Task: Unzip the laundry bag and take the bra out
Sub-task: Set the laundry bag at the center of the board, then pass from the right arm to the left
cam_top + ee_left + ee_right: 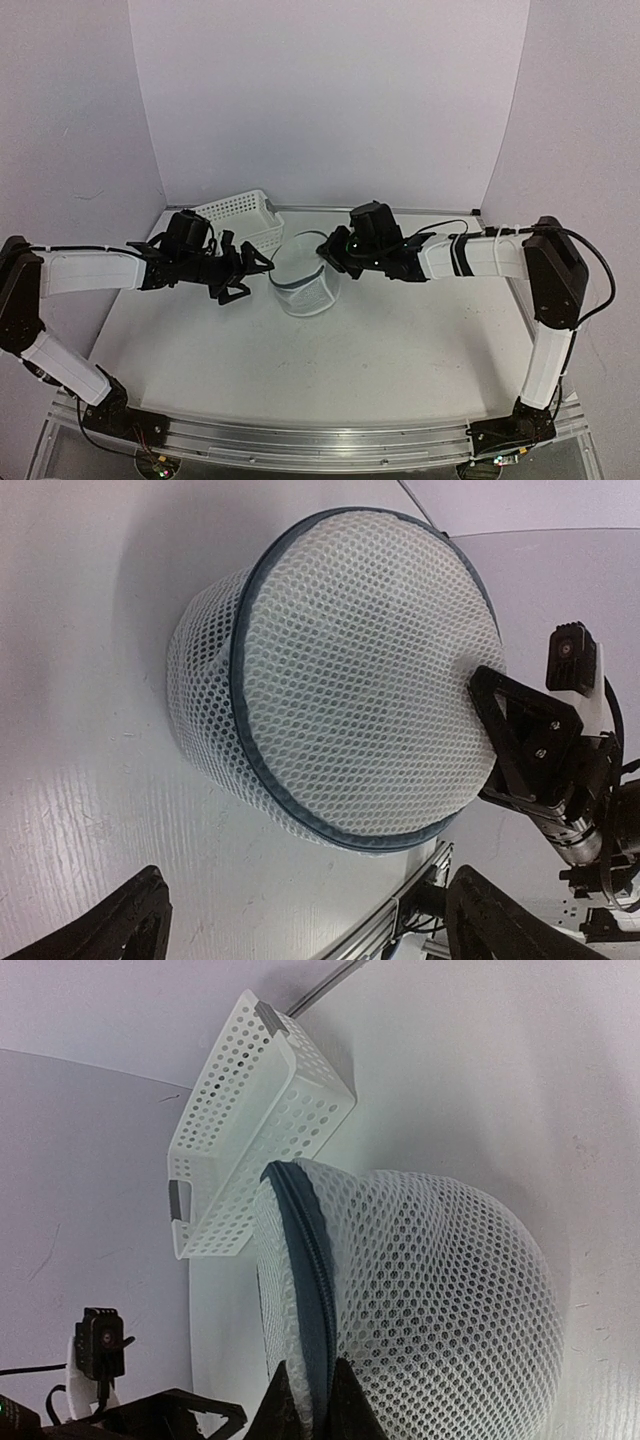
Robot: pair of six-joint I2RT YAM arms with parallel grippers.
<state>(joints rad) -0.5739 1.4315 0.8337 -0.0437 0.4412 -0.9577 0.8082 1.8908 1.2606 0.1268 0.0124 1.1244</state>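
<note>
The laundry bag, at mid-table, is being pinched at its dark zippered rim by the right gripper on its right side, while its round face is being presented leftward to the spread, empty left gripper just beside it.

white tabletop, pale lilac walls — on three sides, metal rail along near edge

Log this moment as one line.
left tool: open, beside laundry bag, not touching | right tool: shut on bag's dark rim | bra: not visible | basket: behind bag
</note>
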